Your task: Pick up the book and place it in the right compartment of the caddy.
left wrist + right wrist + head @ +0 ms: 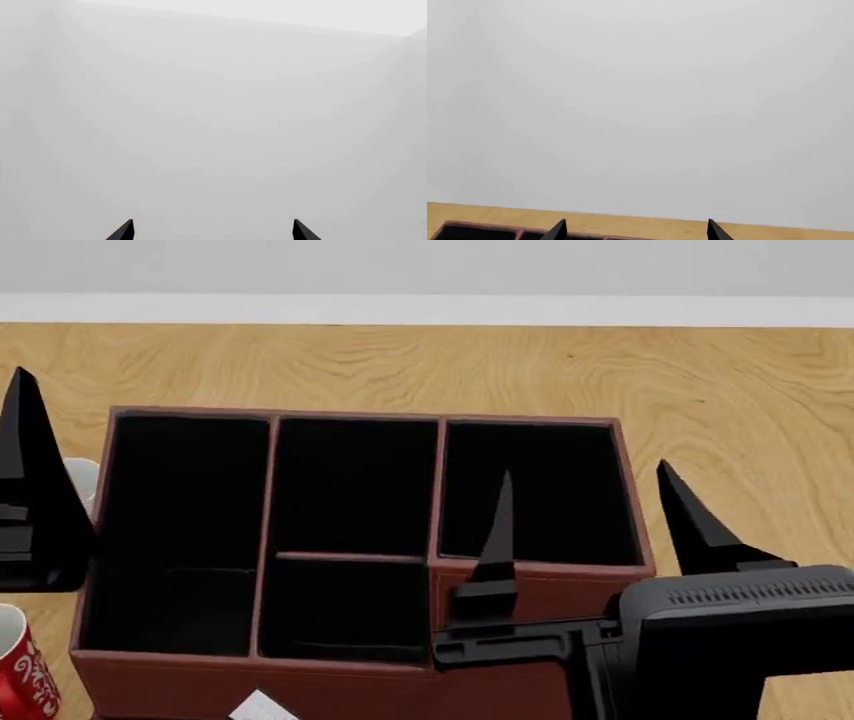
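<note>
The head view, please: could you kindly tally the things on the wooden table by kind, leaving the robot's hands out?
Reddish-brown leather-look organiser caddy with four black-lined sections: 1
Mugs: 2, a red mug with white lettering and a white mug, both partly hidden
Small white object at the bottom edge, too cropped to identify: 1
Total: 4

The caddy [187, 670], a big reddish-brown stitched box, sits square on the wooden surface [400, 365], its four black-lined sections open to the top. The right compartment [534, 490], squarish with the raised front wall, shows only black lining. The book can't be made out.
</note>
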Tool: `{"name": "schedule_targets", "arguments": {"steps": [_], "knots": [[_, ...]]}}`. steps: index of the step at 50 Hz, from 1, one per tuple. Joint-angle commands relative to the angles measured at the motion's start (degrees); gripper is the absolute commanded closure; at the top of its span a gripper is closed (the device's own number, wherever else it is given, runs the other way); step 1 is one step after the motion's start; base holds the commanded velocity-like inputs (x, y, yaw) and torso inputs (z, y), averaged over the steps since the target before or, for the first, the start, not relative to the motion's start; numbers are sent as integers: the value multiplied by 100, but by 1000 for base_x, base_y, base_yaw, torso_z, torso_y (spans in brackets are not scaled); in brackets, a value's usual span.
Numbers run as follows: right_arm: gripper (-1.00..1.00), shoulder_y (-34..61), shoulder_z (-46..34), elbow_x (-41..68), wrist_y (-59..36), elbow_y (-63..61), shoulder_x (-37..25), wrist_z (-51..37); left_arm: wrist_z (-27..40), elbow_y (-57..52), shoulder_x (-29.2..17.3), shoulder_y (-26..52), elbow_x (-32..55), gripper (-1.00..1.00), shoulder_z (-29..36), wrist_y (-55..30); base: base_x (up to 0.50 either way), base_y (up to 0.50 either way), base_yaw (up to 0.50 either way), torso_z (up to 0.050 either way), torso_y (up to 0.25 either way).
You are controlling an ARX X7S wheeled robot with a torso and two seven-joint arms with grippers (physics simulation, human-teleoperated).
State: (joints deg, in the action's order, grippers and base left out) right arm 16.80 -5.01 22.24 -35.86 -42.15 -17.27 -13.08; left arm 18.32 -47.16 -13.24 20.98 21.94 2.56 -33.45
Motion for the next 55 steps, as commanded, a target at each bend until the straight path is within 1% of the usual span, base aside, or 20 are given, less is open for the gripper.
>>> {"name": "schedule_targets", "arguments": {"steps": [1, 3, 6, 7, 13, 15, 18, 22, 24, 29, 33, 38, 40, 43, 44, 50, 55], "knots": [[-100, 403, 154, 845, -705, -295, -298, 385, 90, -116, -74, 55, 54, -100, -59, -77, 0, 0, 0, 0, 0], [-100, 475, 81, 909, -837, -353, -418, 471, 107, -143, -85, 68, 72, -100, -77, -95, 0, 0, 0, 0, 0], [-100, 594, 134, 1302, -1157, -355, -523, 638, 123, -171, -101, 71, 80, -100, -83, -94, 0, 0, 0, 0, 0], [-100, 648, 2, 1339, -1286, -376, -640, 742, 127, -171, -104, 70, 83, -100, -88, -90, 0, 0, 0, 0, 0], [-100, 935, -82, 1875, -1834, -333, -764, 954, 163, -214, -146, 116, 114, -100, -106, -139, 0, 0, 0, 0, 0], [-100, 1090, 54, 2396, -2255, -319, -768, 985, 183, -234, -159, 131, 119, -100, -116, -156, 0, 0, 0, 0, 0], [-100, 1180, 149, 2796, -2552, -379, -870, 1046, 202, -232, -173, 128, 111, -100, -95, -141, 0, 0, 0, 0, 0], [-100, 1303, 365, 3600, -3057, -475, -1031, 1101, 248, -275, -195, 136, 127, -100, -96, -164, 0, 0, 0, 0, 0], [-100, 1388, 479, 3976, -3264, -460, -1017, 998, 262, -278, -208, 148, 131, -100, -91, -165, 0, 0, 0, 0, 0], [-100, 1496, 349, 4187, -3439, -493, -1164, 1129, 276, -244, -227, 154, 133, -100, -70, -126, 0, 0, 0, 0, 0], [-100, 1582, 430, 4648, -3648, -420, -1149, 1008, 280, -206, -242, 126, 140, -100, -72, -74, 0, 0, 0, 0, 0], [-100, 1605, 289, 4801, -3758, -419, -1171, 1039, 307, -209, -265, 100, 157, -100, -81, -51, 0, 0, 0, 0, 0], [-100, 1635, 301, 5072, -3902, -315, -1127, 872, 315, -195, -271, 85, 152, -100, -81, -24, 0, 0, 0, 0, 0], [-100, 1717, 131, 5060, -3937, -280, -1108, 900, 320, -176, -278, 69, 155, -100, -69, 6, 0, 0, 0, 0, 0], [-100, 1734, 176, 5293, -4019, -171, -1062, 756, 322, -170, -281, 66, 157, -100, -68, 15, 0, 0, 0, 0, 0], [-100, 1698, 30, 5325, -4072, -157, -1093, 760, 347, -157, -303, 66, 176, -100, -65, 41, 0, 0, 0, 0, 0], [-100, 1597, -186, 5092, -4071, -105, -1141, 847, 358, -112, -306, 56, 181, -100, -43, 87, 0, 0, 0, 0, 0]]}}
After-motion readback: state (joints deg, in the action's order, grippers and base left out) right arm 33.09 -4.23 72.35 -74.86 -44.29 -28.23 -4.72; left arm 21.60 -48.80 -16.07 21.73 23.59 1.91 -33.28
